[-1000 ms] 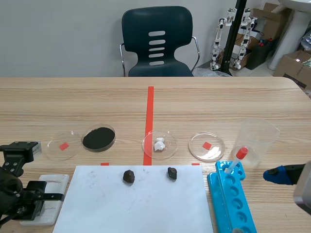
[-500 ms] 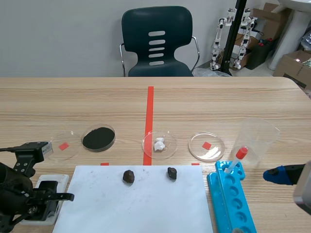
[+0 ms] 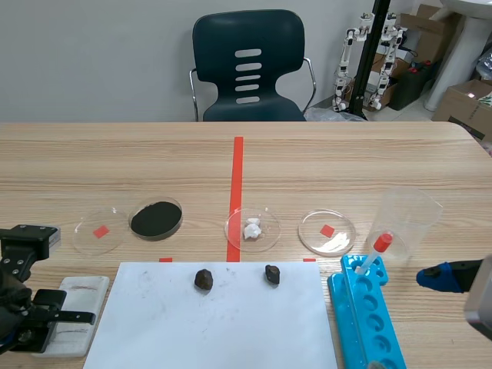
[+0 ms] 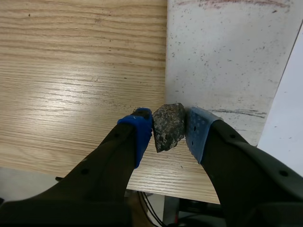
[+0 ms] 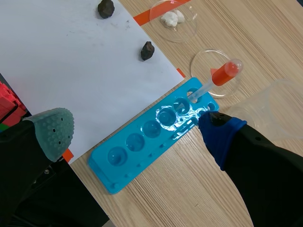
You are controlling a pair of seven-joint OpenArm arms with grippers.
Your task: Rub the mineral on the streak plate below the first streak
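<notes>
Mineral [image 4: 168, 126] at corner of streak plate [image 4: 227, 56], paper [image 4: 289, 118] just beside.

The mineral [image 4: 168, 126] looks rough and stony. The streak plate [image 4: 222, 56] is matt white, and the surface [image 4: 71, 71] is smooth wood-grain with a slight sheen.

The left hand [image 4: 169, 130], clamping the mineral [image 4: 166, 124], is sliding back across the streak plate [image 3: 81, 290] toward the scene view's lower left.
</notes>
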